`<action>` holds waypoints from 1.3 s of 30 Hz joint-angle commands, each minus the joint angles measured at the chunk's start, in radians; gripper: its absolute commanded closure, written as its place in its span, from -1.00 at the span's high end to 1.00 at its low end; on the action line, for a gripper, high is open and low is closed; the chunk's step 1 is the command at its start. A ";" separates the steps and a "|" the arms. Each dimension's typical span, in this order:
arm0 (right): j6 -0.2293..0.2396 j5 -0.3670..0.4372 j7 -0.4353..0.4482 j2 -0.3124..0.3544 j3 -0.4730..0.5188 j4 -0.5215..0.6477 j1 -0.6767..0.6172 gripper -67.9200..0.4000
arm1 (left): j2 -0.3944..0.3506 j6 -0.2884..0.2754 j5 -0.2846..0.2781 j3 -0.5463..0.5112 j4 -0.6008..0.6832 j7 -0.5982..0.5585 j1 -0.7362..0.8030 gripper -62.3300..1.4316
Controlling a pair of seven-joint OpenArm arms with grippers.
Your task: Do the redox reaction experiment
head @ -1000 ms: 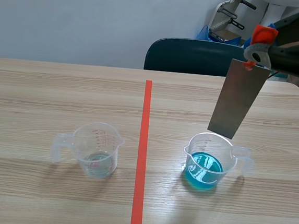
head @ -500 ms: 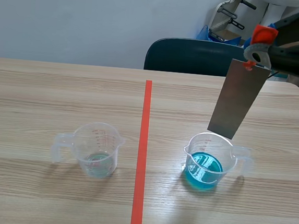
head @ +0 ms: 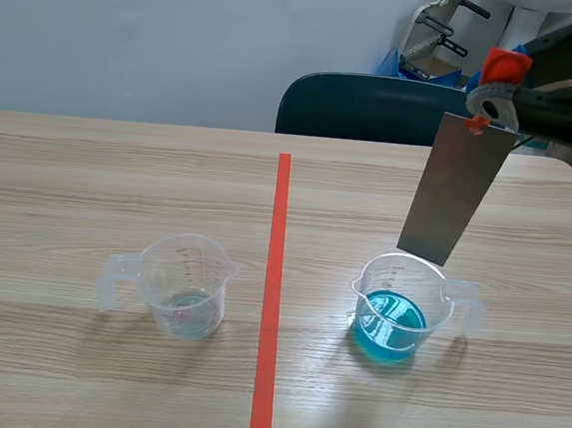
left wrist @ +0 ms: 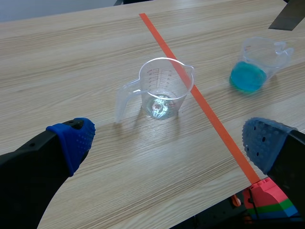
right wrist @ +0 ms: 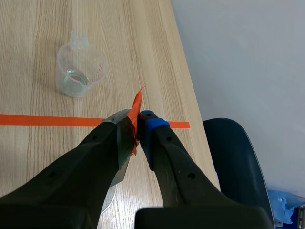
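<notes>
A grey metal strip (head: pixel 455 194) hangs upright from my right gripper (head: pixel 492 97), which is shut on its top end by an orange tag. The strip's lower edge is just above the rim of a clear measuring cup with blue liquid (head: pixel 395 309) right of the tape line. In the right wrist view the gripper (right wrist: pixel 138 126) pinches the strip (right wrist: pixel 123 143) edge-on. A second clear cup (head: pixel 186 285) with a little clear liquid stands left of the line. My left gripper (left wrist: pixel 171 138) is open, low over the near table, with that cup (left wrist: pixel 162 88) ahead of it.
An orange-red tape line (head: pixel 272 293) runs down the table's middle. A dark chair (head: pixel 366 106) stands behind the far edge, with clutter in the back right corner. The wooden table (head: pixel 89 177) lies bare around both cups.
</notes>
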 commanded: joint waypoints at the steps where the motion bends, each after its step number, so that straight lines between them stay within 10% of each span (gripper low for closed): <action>1: 0.006 0.014 0.014 0.000 0.006 0.008 0.012 -0.97 | -0.003 -0.002 -0.006 0.001 0.011 -0.015 0.002 1.00; 32: 0.006 0.013 0.014 0.000 0.006 0.008 0.012 -0.97 | -0.004 -0.002 0.006 0.007 0.009 -0.014 0.002 1.00; 39: 0.006 0.010 0.018 0.000 0.006 0.008 0.012 -0.97 | -0.100 0.000 0.005 0.072 -0.019 0.000 -0.151 1.00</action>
